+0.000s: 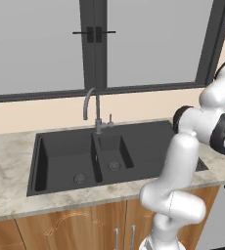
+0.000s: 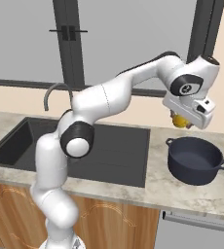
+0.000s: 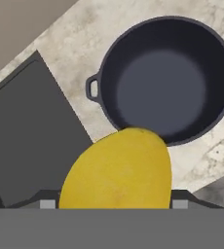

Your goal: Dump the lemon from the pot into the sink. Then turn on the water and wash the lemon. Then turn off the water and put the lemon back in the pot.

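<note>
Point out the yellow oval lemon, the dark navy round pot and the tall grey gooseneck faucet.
lemon (image 3: 118, 170), hand view, middle of its skin.
pot (image 2: 196, 160), right base view, inner floor.
faucet (image 1: 96, 105), left base view, upright pipe.

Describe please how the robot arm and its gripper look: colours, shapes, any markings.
The arm is glossy white, made of rounded tubular segments with dark, almost black joint bands and round grey end caps. The wrist ends in a white boxy hand carrying a small dark square mark. No cables or lettering are visible.
</note>
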